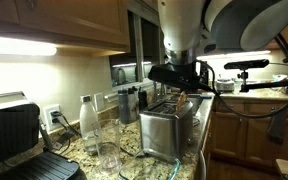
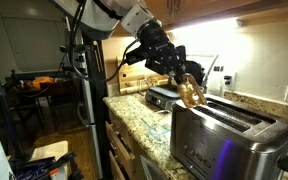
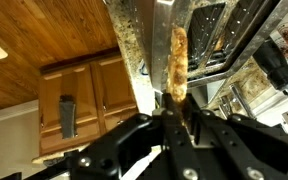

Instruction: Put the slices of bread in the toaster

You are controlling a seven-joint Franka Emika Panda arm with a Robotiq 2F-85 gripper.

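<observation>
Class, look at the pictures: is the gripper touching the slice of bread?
Touching. In the wrist view the slice of bread stands edge-on, clamped between the fingers of the gripper, with no gap on either side.

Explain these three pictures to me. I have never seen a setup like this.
The machine is a robot arm steered by a person. Its two-fingered gripper is clamped on a slice of bread, held in the air just above the steel toaster. Two pictures come from cameras standing in the kitchen, at different spots. The third comes from a camera on the wrist, looking past the fingers along the bread's edge. Also on the granite counter are a clear bottle, a glass and a black grill.
</observation>
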